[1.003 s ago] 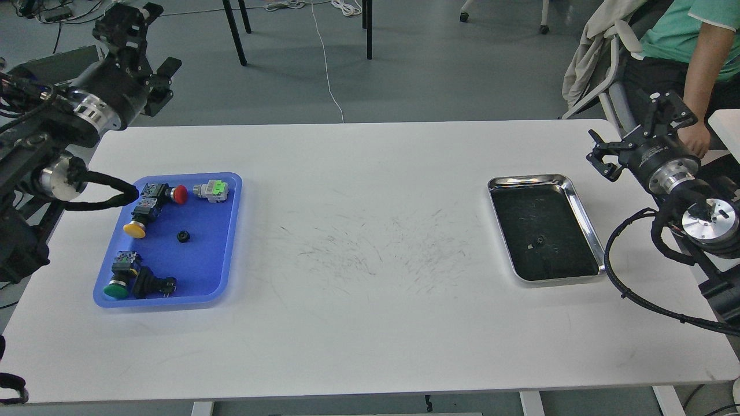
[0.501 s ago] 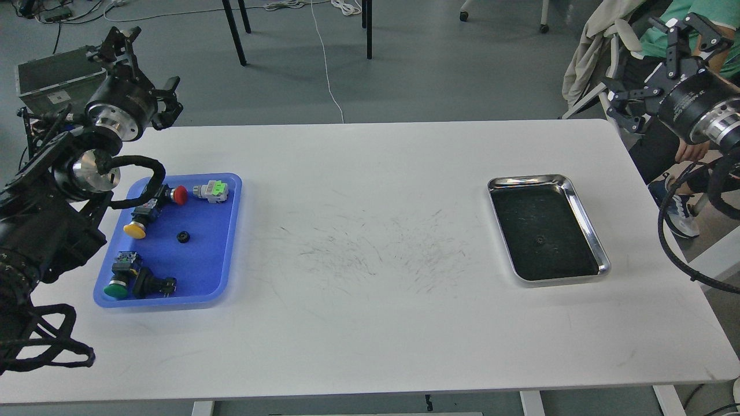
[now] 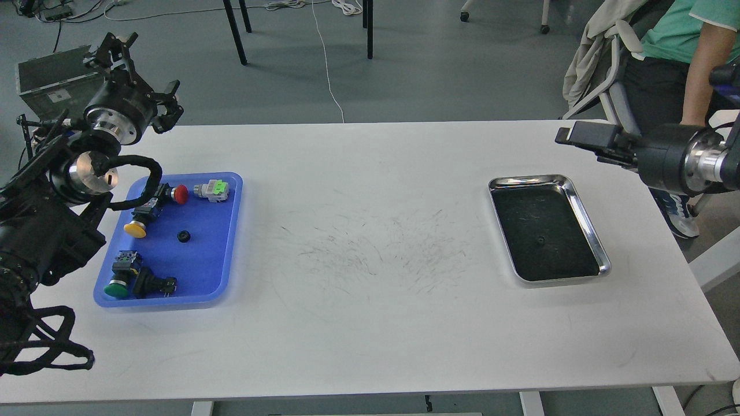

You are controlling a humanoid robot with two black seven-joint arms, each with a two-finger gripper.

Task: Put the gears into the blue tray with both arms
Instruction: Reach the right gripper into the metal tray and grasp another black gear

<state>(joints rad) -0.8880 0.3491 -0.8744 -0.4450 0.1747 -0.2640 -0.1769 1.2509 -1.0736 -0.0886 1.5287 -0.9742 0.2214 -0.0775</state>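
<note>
The blue tray (image 3: pixel 208 254) lies at the table's left side, and one small black gear (image 3: pixel 184 236) rests near its middle. A second gear (image 3: pixel 540 240) sits on the dark bottom of the steel tray (image 3: pixel 578 199) at the right. My left gripper (image 3: pixel 140 78) hangs above the table's far left corner, beyond the blue tray, with its fingers spread open and nothing between them. My right gripper (image 3: pixel 569 137) points left over the far right of the table, just beyond the steel tray. It is seen side-on, so its fingers cannot be told apart.
Several push-button switches with red (image 3: pixel 180 194), yellow (image 3: pixel 134 229) and green (image 3: pixel 115 288) caps share the blue tray. A seated person (image 3: pixel 688 52) and a chair are behind the table's right corner. A grey box (image 3: pixel 49 78) stands off the far left.
My right arm has swung up and turned, so its gripper now points left above the steel tray's far side. The left arm has turned and come down a little.
</note>
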